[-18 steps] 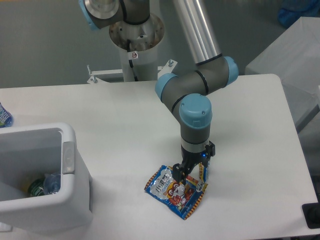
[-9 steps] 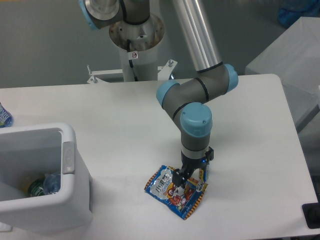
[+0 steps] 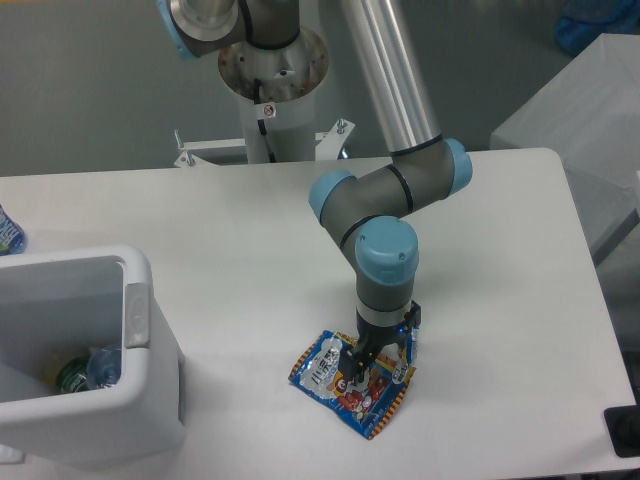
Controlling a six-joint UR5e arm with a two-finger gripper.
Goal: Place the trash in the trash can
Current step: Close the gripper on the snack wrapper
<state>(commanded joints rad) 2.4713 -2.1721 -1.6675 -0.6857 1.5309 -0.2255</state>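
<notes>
Blue-orange foil snack bag [image 3: 352, 383] lies flat on the white table [image 3: 250, 230], front-centre, well apart from the trash can [image 3: 150, 385] at the front-left edge. Bag's long axis runs diagonal: upper-left corner points twd the can side, lower-right end twd the table's front edge; cartoon face up. Gripper [image 3: 366, 356] points straight down onto the bag's upper-middle, fingertips touching or pressing the foil; fingers are fully open, so they haven't pinched it. Bag not lifted, sits on the table surface. Inside the trash can, at bottom, a crushed clear bottle [image 3: 95, 368] w/ a green-ish bit beside it. Grey tab [image 3: 136, 313] on the can's right rim. At far left table edge, a partly cut-off blue-green item [image 3: 8, 233].
</notes>
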